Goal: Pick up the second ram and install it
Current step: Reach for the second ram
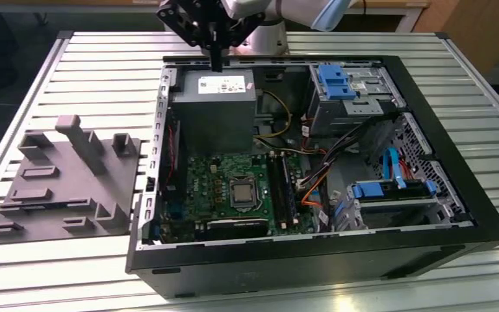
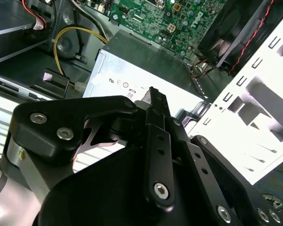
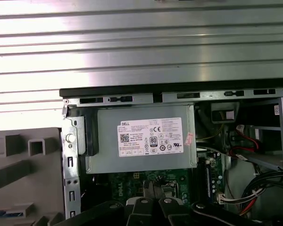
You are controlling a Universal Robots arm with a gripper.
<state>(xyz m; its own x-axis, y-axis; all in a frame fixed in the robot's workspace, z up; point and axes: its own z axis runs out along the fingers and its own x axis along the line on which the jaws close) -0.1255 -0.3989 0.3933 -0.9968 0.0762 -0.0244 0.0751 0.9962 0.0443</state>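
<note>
Second ram (image 1: pixel 282 188): we read it as one of the dark long strips standing in the mem slots on the mobo (image 1: pixel 210 175), just beside the CPU socket (image 1: pixel 242 193) in the exterior view. Which strip it is, and whether it's pushed fully home, we can't tell.

What could go wrong, biggest thing first:
- **Worktop (image 1: pixel 93 71):** it's slatted metal, so anything small dropped on it could skid or lodge btw the slats.
- **PC case (image 1: pixel 319 263):** it lies on its side w/ the open face up. Its far rim sits close under the pincer (image 1: pixel 216 64), and a sloppy sideways move would clip that rim.
- **Holder tray (image 1: pixel 33 214):** grey, it lies at the exterior view's left, just beside the case and well apart from the pincer. Its upright blocks are a collision hazard for any low pass.
- **PSU (image 1: pixel 215 110):** it sits right below the pincer, so a straight drop would hit its lid.
- **Cables (image 1: pixel 317 177):** the orange ones run near the mem slots and could snag a finger or get pinched.
- **The stick itself:** if it's only half seated, it prob. tilts or works loose. That's our judgement, not smth we can see.

Pose: the arm (image 1: pixel 293 10) reaches in from the far side of the worktop, wrist turned so the pincer points straight down. It hangs above the PSU's far end and clear of it, as far as the exterior view tells. In both wrist views the fingertips (image 2: pixel 153 94) (image 3: pixel 153 186) sit together, w/ nothing we can make out btw them.
</note>
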